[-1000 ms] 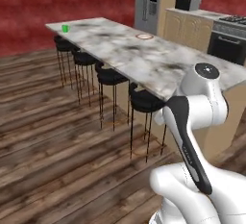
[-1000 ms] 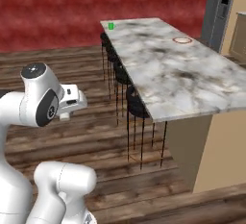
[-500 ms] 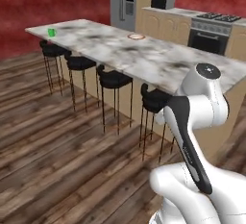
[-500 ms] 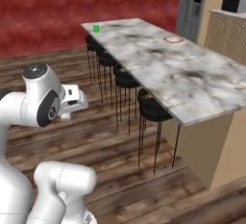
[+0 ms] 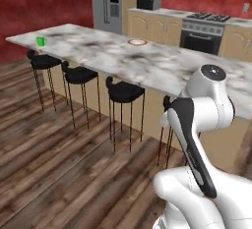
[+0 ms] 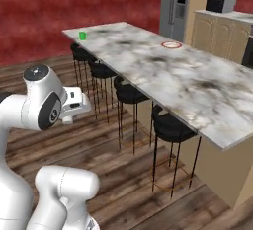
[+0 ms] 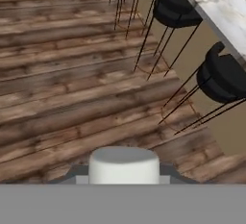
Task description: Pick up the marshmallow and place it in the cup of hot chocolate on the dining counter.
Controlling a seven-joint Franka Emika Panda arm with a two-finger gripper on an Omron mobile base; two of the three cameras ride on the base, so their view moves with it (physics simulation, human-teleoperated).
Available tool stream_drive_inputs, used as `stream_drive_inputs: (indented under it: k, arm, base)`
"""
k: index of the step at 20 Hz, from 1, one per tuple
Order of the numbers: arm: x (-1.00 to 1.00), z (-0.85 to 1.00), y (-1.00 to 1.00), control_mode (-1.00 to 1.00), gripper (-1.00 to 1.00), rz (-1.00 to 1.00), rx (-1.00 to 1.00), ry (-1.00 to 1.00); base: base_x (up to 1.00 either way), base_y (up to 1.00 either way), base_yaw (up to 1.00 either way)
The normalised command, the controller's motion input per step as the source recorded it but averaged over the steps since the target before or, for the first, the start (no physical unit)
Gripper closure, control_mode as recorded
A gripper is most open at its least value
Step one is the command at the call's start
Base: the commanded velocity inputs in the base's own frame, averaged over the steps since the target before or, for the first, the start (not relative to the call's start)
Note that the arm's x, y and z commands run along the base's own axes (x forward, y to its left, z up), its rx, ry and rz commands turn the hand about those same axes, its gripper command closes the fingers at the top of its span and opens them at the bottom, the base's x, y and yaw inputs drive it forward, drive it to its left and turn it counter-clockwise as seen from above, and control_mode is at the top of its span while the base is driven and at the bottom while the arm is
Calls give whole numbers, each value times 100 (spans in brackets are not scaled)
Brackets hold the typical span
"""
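Note:
The marshmallow [image 7: 124, 163], a stubby whitish block, sits at the bottom of the hand view with my gripper [image 7: 124, 177] shut on it; dark finger tips [image 7: 72, 174] show at its sides. The hand [image 6: 74, 104] is tucked close to the arm, well above the wood floor and short of the stools. Far off, the small green cup of hot chocolate [image 5: 40, 41] [image 6: 82, 35] stands near the far left end of the marble dining counter [image 5: 152, 66] [image 6: 168, 78].
A red-rimmed white plate [image 5: 137, 42] [image 6: 171, 44] lies mid-counter. Several black stools [image 5: 122, 91] [image 6: 170, 127] [image 7: 178, 10] line the counter's near side. Fridge [image 5: 108, 4], microwave [image 5: 148, 1] and stove [image 5: 203, 29] stand behind. Open wood floor [image 5: 59, 159] lies to the left.
The whole picture has shifted in both base views, so the base has driven; the counter and stools now look closer. The arm's pose and its grip on the marshmallow are unchanged.

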Motion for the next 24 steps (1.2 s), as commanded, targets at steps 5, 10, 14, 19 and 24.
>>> stream_drive_inputs:
  k: [5,10,14,19,24]
  arm:
    - [0,0,0,100,100,0,0,0]
    - [0,0,0,100,100,0,0,0]
    - [0,0,0,100,100,0,0,0]
    - [0,0,0,100,100,0,0,0]
    - [0,0,0,100,100,0,0,0]
  base:
    - [100,100,-1]
    - [100,100,-26]
    - [100,95,-56]
    - [100,98,-57]
    - [99,100,-50]
